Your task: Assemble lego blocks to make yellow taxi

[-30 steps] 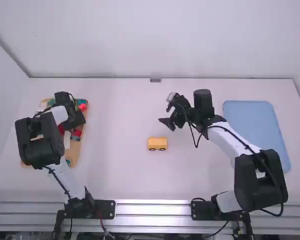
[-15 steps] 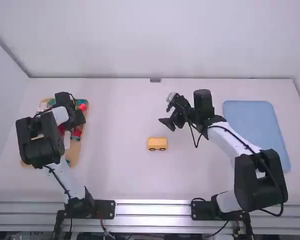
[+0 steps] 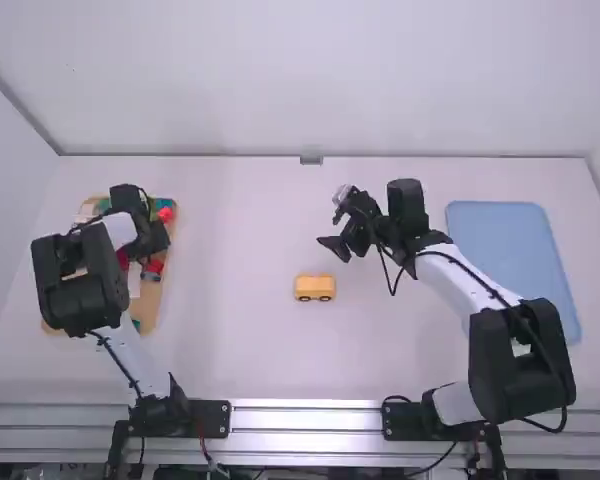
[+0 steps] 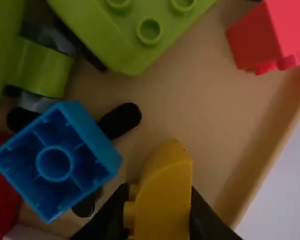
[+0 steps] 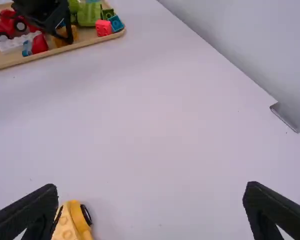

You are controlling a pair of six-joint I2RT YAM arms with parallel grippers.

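Two grippers: your left [image 3: 160,240] has a yellow block, your right [image 3: 332,228] is empty.
Your left fingers close on the rounded yellow block [image 4: 165,200] over the wooden tray [image 3: 149,306] at the table's left; you can't tell if it touches the tray floor. Near it you've got an upturned blue block [image 4: 55,162], a green piece [image 4: 125,35] and a red block [image 4: 255,40]. Your right fingers are wide apart, over the table beyond the yellow wheeled base [image 3: 315,288], which sits mid-table, between the wooden tray and the blue tray [image 3: 510,250].
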